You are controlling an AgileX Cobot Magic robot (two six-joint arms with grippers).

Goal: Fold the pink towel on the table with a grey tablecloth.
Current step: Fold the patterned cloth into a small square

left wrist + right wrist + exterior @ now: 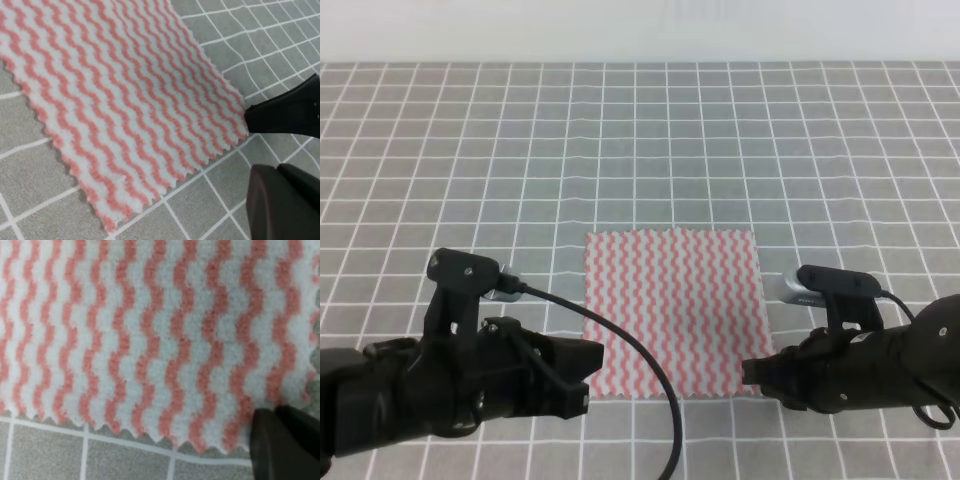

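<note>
Nearest the viewer, two black robot arms reach in low from the near edge. The left gripper (582, 375) sits at the near left corner of the pink towel (672, 310), and the right gripper (752, 373) sits at the near right corner. Both appear placed there so that each can pinch a corner and carry the near edge over to the far edge, which would make the first fold.

In the left wrist view, two dark fingers (287, 112) are spread apart, released, with one tip touching the zigzag edge of the towel (120, 90) and nothing held. In the right wrist view, a dark fingertip (280, 442) rests at the towel (150, 340) corner. Whether the right gripper is clenched on the cloth or released, I cannot tell.

Beyond the grippers, the towel lies flat and unfolded, a square of pink and white wavy stripes, near the middle of the table with a grey tablecloth (470, 150). The tablecloth's white grid runs on to the far edge.

No containers are in view, so nothing is held in one.
</note>
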